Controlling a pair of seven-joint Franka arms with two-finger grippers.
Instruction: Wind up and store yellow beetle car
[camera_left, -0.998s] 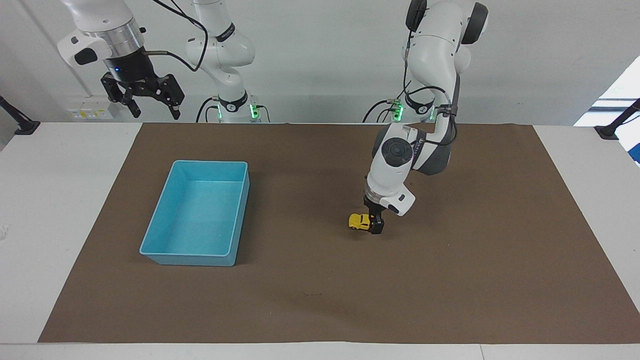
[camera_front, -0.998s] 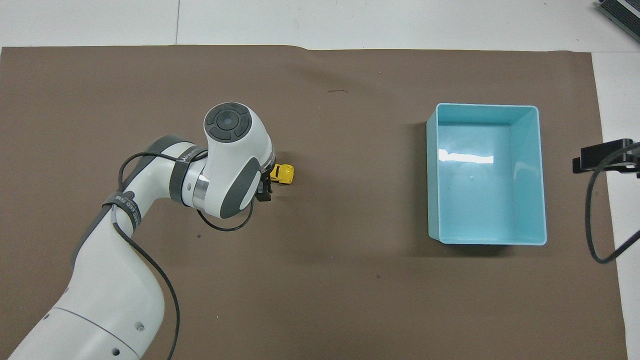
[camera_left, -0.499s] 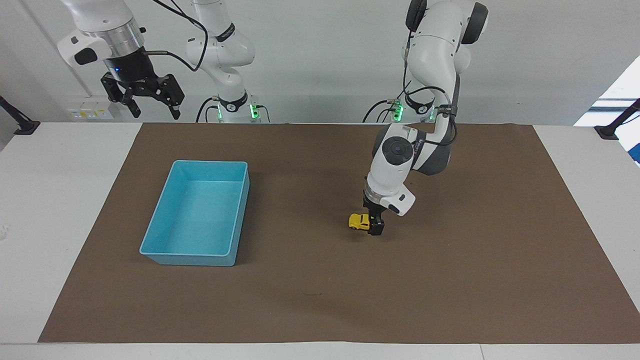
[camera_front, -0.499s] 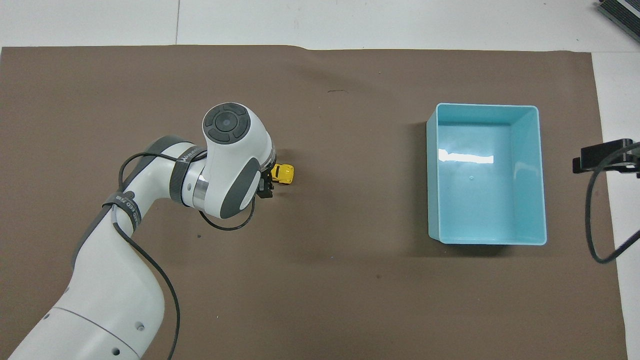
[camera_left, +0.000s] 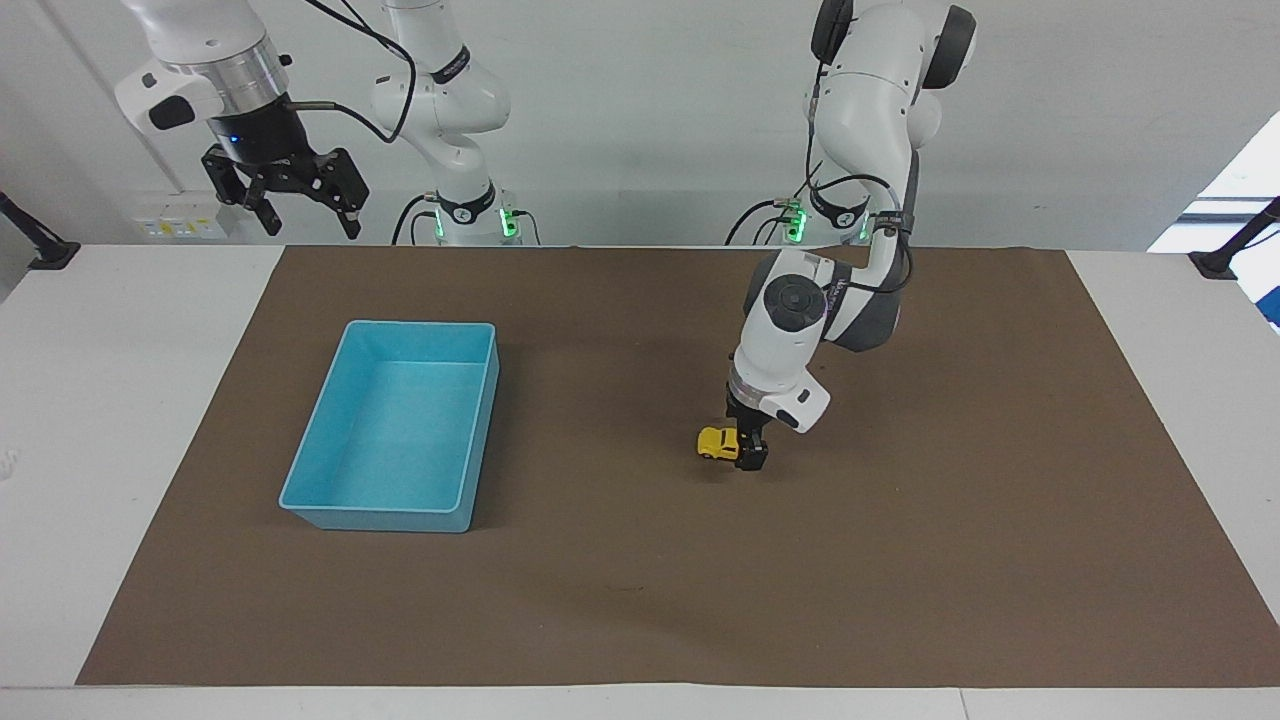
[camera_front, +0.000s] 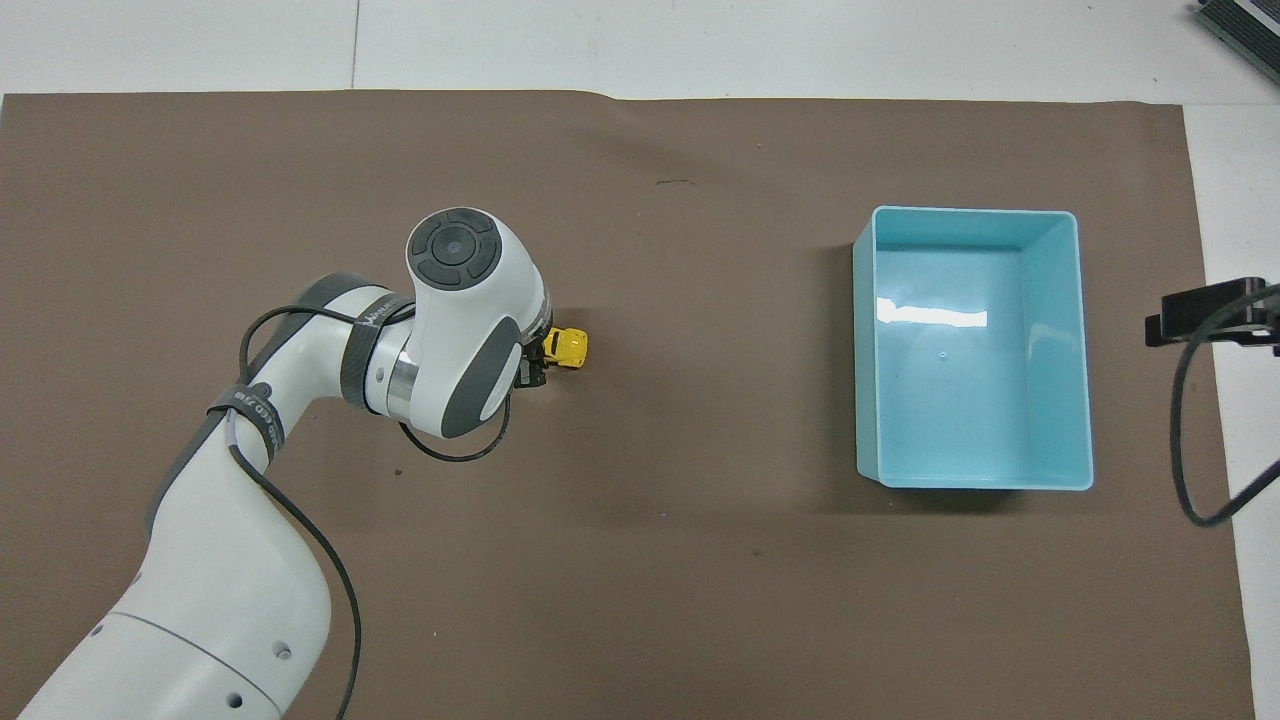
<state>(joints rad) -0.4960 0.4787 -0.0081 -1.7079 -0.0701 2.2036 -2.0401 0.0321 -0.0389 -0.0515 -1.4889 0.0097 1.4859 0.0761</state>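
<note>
The left gripper (camera_left: 749, 445) has its black fingers closing on the rear of the tiny bright yellow beetle-shaped toy car (camera_left: 717, 442) with dark windows, standing mid-mat toward the left arm's end. The right gripper (camera_left: 300, 205) waits raised, fingers wide.

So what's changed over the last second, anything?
The left gripper has drawn its fingers in around the tail end of the car on the mat; whether it grips yet is unclear. The car has not visibly moved. The bin stays empty, and the right gripper waits raised at its own end, fingers open.
</note>
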